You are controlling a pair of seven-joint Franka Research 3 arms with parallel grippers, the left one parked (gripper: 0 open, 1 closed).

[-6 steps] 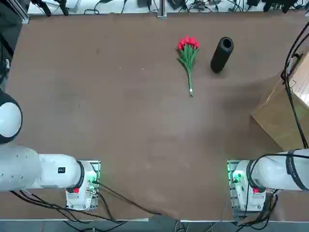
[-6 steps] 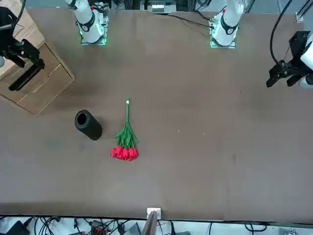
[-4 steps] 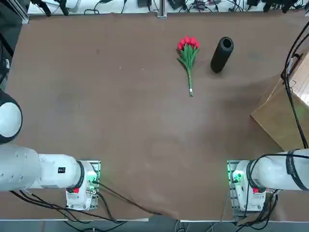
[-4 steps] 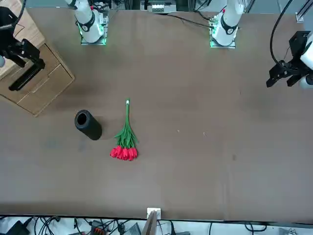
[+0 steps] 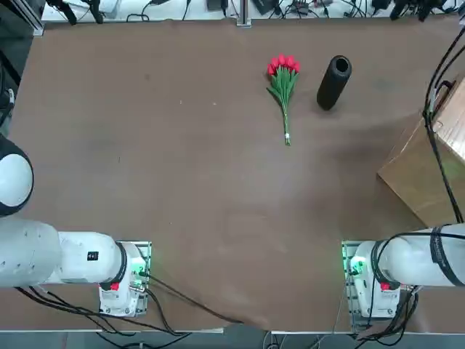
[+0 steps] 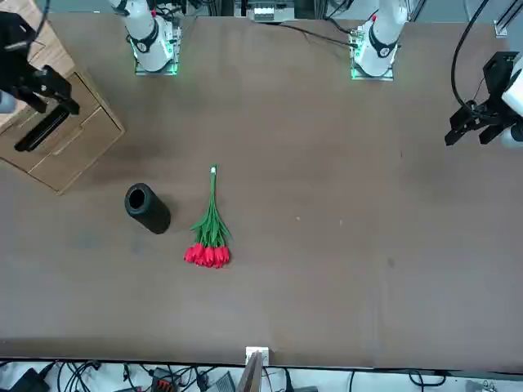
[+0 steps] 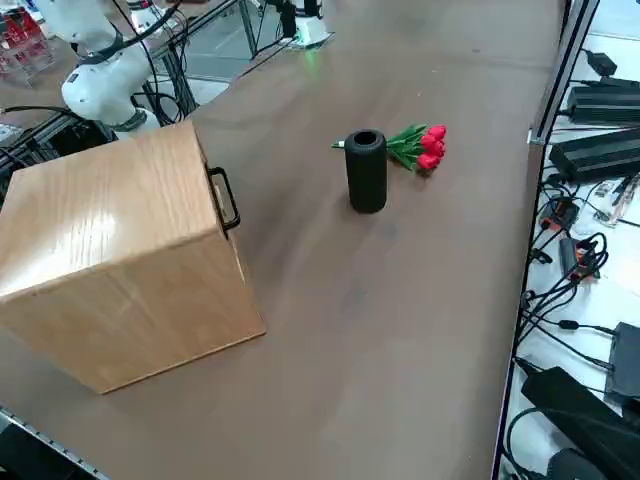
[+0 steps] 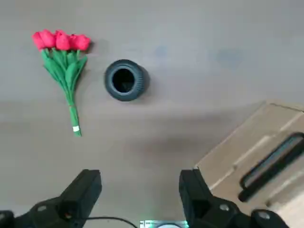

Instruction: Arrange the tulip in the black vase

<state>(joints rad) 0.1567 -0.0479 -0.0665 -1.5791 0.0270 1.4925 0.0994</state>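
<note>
We hold our right gripper (image 8: 140,187) high over the brown counter (image 8: 199,57), fingers (image 8: 85,187) spread wide and empty. Ahead of them stands the slim matte black vase (image 8: 124,80); beside it lies the red tulip bunch (image 8: 61,59).

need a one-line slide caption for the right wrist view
Open right gripper high above the table, overlooking the tulip lying beside the upright black vase and a wooden box.
</note>
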